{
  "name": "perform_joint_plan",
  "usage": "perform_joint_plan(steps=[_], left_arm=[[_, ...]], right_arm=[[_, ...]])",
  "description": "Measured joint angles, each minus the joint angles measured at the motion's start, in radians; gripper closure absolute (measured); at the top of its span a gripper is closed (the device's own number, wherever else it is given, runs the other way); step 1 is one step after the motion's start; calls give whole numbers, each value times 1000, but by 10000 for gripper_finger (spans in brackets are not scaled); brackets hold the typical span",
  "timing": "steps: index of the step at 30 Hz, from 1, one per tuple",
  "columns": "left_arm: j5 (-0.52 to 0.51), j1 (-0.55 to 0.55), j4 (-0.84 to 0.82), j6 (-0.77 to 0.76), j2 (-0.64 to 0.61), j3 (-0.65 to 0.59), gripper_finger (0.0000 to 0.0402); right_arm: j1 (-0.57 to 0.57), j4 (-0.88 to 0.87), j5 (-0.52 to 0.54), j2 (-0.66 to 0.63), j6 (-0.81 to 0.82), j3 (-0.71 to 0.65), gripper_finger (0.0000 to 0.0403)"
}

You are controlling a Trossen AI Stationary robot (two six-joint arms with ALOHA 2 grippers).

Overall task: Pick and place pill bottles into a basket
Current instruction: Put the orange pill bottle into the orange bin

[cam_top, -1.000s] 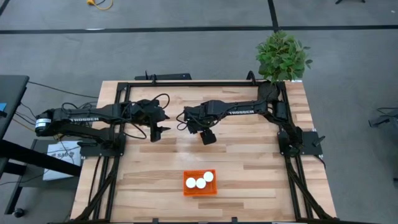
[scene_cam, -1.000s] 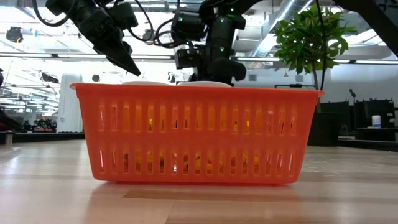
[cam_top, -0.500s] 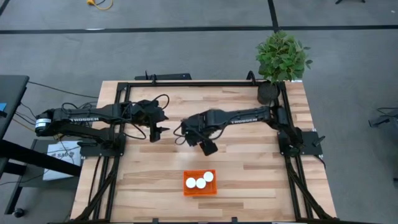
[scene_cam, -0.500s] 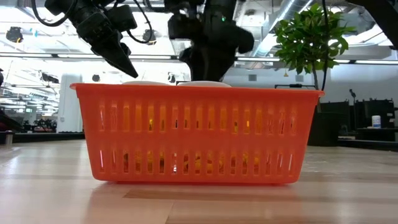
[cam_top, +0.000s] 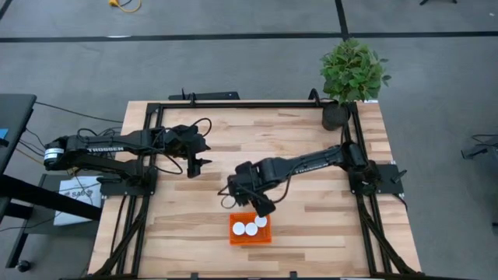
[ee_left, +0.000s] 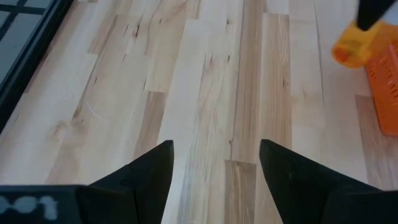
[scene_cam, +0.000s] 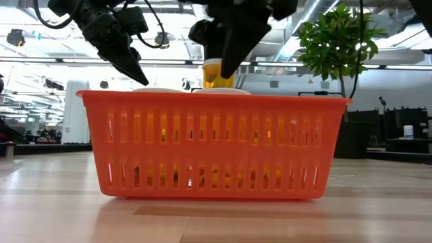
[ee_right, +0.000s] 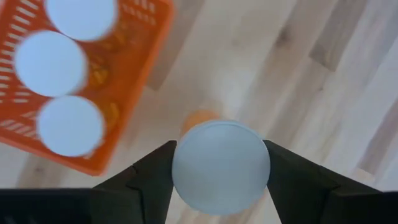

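While the right gripper [ee_right: 219,163] is squeezing a small see-through orange pill bottle [ee_right: 220,167] with a white cap beside the bright orange plastic mesh basket [ee_right: 146,46], letting go here is risking a miss. It could be landing on the wooden table [ee_right: 323,93].

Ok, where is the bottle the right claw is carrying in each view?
High: hidden under the right claw, by the basket.
Low: held bottle above the basket's rim, centre.
Left wrist: blurred, top right.
Right wrist: white cap, bottom centre.
Shared landmark: the basket.

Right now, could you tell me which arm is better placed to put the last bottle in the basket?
Right: its gripper already holds the fourth pill bottle at the basket edge; the left gripper waits open, farther away.
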Motion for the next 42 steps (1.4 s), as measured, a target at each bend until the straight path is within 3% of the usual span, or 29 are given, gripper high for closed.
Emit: perform_joint_plan(steps=[4, 11, 18, 27, 35, 42], left_arm=[[0, 0, 0, 0, 0, 0, 172], [0, 0, 0, 0, 0, 0, 172], [0, 0, 0, -1, 0, 0, 172], [0, 0, 0, -3, 0, 0, 172], [0, 0, 0, -5, 0, 0, 172], [0, 0, -2, -12, 0, 0, 172]], right_arm=[[39, 0, 0, 0, 45, 0, 181], [99, 6, 0, 0, 97, 0, 204], [133, 18, -3, 0, 122, -1, 178], [144, 135, -56, 0, 113, -2, 204], [144, 152, -56, 6, 103, -2, 180], [143, 151, -52, 38, 87, 0, 200]])
